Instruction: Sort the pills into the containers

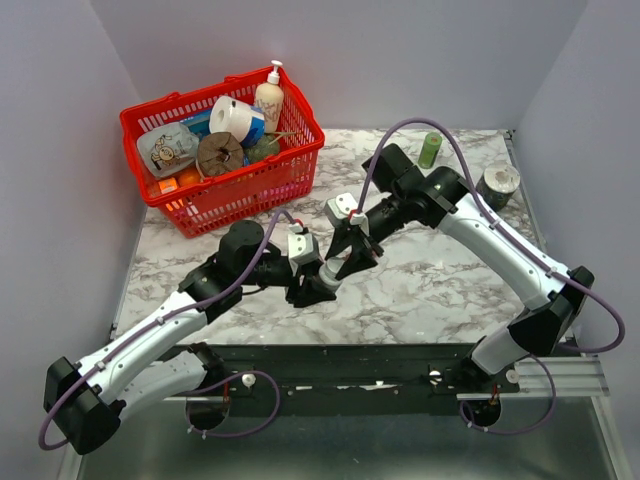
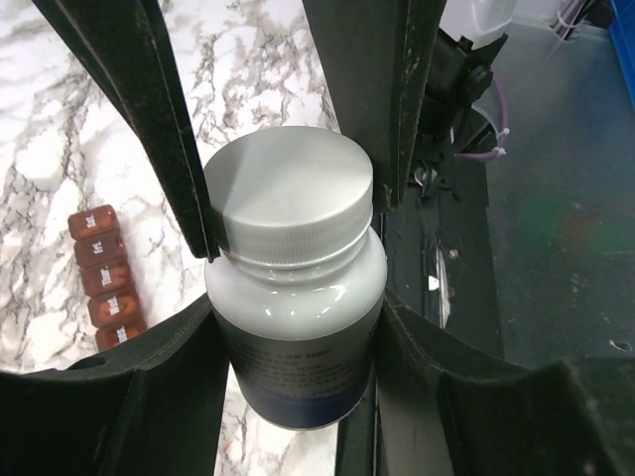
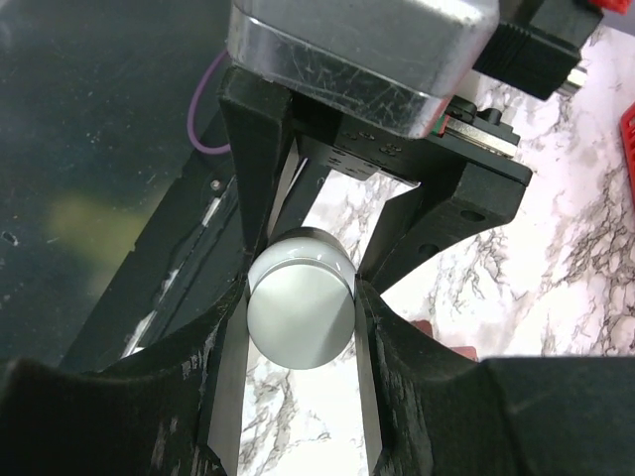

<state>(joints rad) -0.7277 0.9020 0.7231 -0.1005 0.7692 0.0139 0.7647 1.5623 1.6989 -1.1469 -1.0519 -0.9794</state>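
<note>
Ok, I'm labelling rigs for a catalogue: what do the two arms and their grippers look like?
The left arm and right arm have white shells, black joints and a purple cable each. The left gripper and right gripper are black, two-fingered.

White marble tabletop (image 1: pixel 430 285), grey veins all over. In the far left corner sits a red mesh basket (image 1: pixel 200 205). Far right, a slim green bottle (image 1: pixel 430 150) stands upright, and near it, by the right wall, a dark round roll (image 1: pixel 498 185) with a pale top. The left wrist view shows the red-brown containers (image 2: pixel 107 280) lying flat on the marble, five compartments in sight.
</note>
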